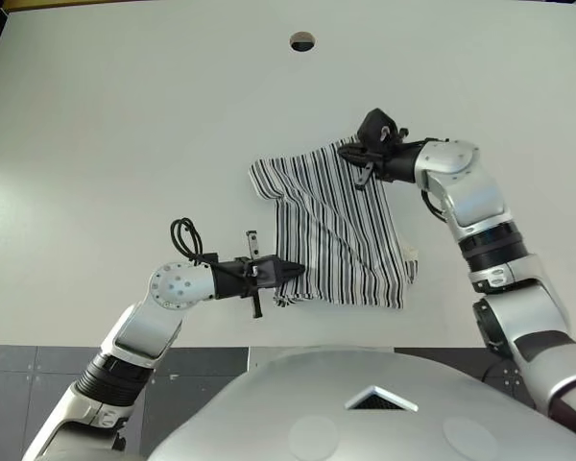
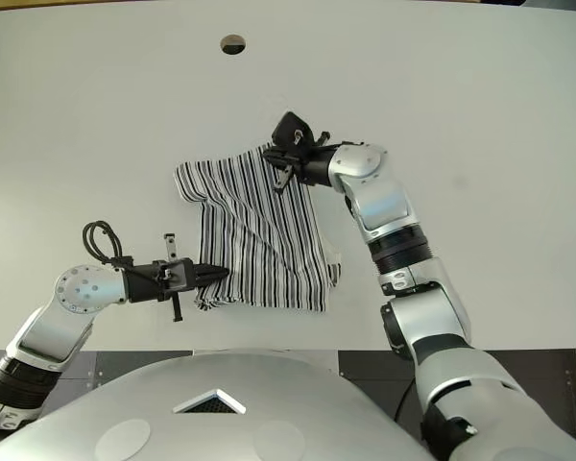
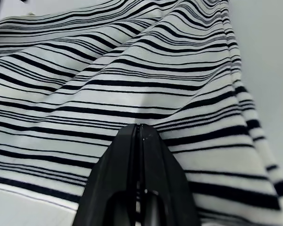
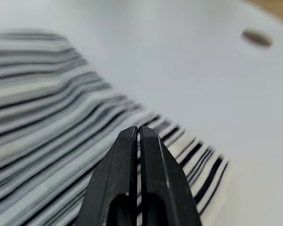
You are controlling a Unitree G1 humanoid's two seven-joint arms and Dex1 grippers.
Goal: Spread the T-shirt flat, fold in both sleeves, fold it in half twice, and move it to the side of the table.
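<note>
T-shirt, black-and-white striped, lies on the white table well on the robot's side of the round hole and a little to its right, already narrowed, with one corner poking out on the left. The left gripper has its fingers pressed together on the shirt's edge farthest from the hole, and the cloth puckers toward its tip, so it seems to hold a pinch of fabric. The right gripper is likewise closed, on the shirt corner nearest the hole, with pleats running into it. The risk I see is a thin grip: if either pinch has caught only the top layer, lifting would peel the layers apart and undo the fold. Uneven pull between the two held corners could also skew the shirt or drag the loose corner further out.
</note>
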